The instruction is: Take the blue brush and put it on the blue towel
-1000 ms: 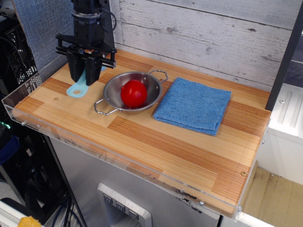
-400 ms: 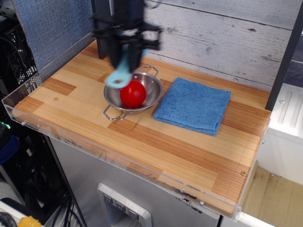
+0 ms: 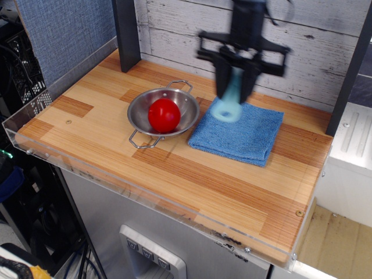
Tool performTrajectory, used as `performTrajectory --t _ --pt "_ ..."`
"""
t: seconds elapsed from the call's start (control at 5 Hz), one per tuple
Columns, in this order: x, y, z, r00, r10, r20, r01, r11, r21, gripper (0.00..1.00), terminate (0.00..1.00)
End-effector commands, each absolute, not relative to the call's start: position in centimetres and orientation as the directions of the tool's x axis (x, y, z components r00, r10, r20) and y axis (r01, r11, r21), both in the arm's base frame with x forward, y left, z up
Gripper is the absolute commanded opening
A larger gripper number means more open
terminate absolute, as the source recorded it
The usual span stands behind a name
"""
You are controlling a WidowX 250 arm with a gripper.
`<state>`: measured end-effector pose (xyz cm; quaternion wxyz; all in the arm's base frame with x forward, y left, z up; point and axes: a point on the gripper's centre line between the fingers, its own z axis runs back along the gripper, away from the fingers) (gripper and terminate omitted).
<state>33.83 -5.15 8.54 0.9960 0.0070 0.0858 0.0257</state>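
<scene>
Progress first: you have the small aqua plastic scrub brush (image 3: 230,100) clamped in the black two-fingered gripper (image 3: 235,78), up in the upper middle of the frame, and the picture is blurred with motion there. The brush hangs handle-down, its round end with the hole dangling just above the upper left corner of the square medium-blue terry towel (image 3: 239,131). Whether the handle tip already touches the cloth you cannot tell from this angle. So by my reading the pick-up is done and the carry is nearly done; what is left for you is to bring the brush down over the middle of the towel, let go, and lift clear.

Left of the towel, near it but not touching, sits the round steel bowl with two wire handles (image 3: 163,113), holding a red ball (image 3: 164,114). Keep your descent away from that side.

All of this rests on a striped wooden board (image 3: 174,168) edged with clear plastic along its left and front. Behind it runs a whitewashed plank wall (image 3: 325,52); a dark post (image 3: 126,34) stands at the upper left, beside a grey-blue fabric panel (image 3: 64,32)
</scene>
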Motion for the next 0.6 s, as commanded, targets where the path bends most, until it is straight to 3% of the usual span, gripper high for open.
performTrajectory --t 0.0,0.4 --pt "34.6 -6.2 8.0 0.998 0.053 -0.030 -0.048 0.988 0.146 0.00 0.00" --pt "33.7 -5.0 7.0 0.997 0.076 0.011 -0.077 0.980 0.183 0.00 0.00"
